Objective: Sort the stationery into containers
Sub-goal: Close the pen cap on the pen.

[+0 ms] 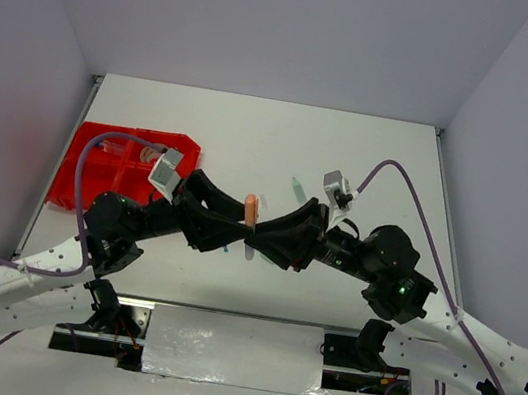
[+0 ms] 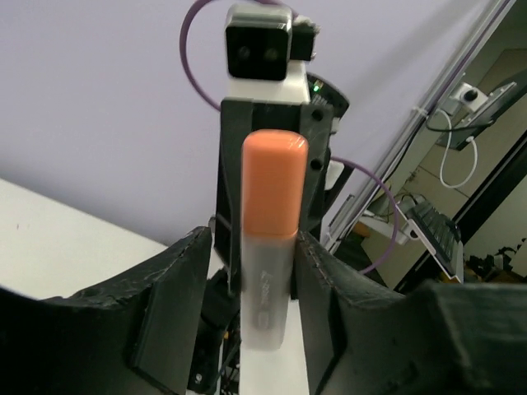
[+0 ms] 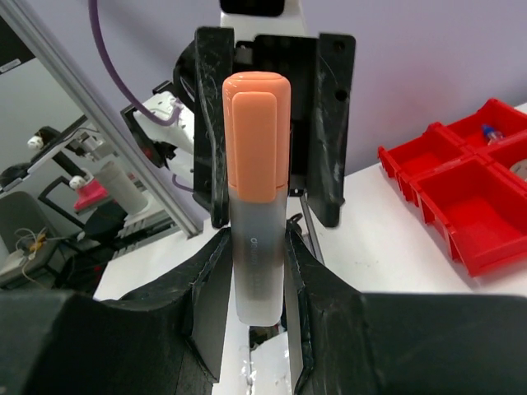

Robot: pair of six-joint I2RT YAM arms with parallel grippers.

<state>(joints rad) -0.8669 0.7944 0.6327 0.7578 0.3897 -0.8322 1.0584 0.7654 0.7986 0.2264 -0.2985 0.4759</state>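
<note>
While the right pincer point(image 3: 257, 271) pinches the upright orange marker point(image 3: 255, 148) by its clear body above the surface point(image 1: 254, 135), the left pincer point(image 2: 254, 263) stands slightly spread around it.

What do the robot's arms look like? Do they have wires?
The left arm and right arm have white, hole-dotted lower parts and chunky black joints. The left gripper and right gripper are black, with two fingers each. Purple cables loop up to small white camera boxes.

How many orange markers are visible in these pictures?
1. The orange marker is clamped in the right gripper, raised above the table. Others may be hidden from view.
</note>
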